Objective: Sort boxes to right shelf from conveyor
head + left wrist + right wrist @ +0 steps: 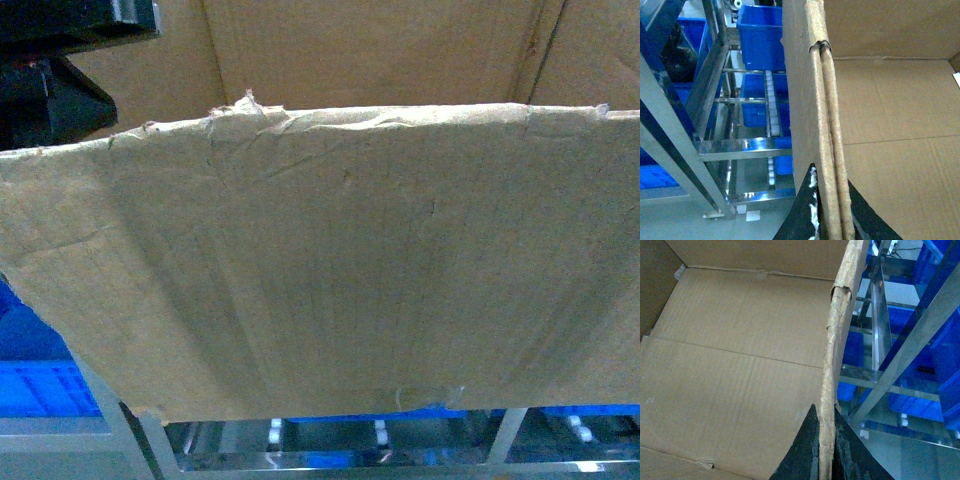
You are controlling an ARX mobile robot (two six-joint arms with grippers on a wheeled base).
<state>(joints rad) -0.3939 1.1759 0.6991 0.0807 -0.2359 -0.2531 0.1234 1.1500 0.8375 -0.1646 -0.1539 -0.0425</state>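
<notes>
above steel rollers point(380, 432), creased corrugated carton point(330, 270)

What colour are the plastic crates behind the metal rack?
Bright blue plastic crates, clearest in the left wrist view.

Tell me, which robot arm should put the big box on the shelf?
Neither alone, probably. The left gripper pinches one wall of the box, the right gripper pinches the opposite wall. Both look needed to lower it onto the shelf.
</notes>
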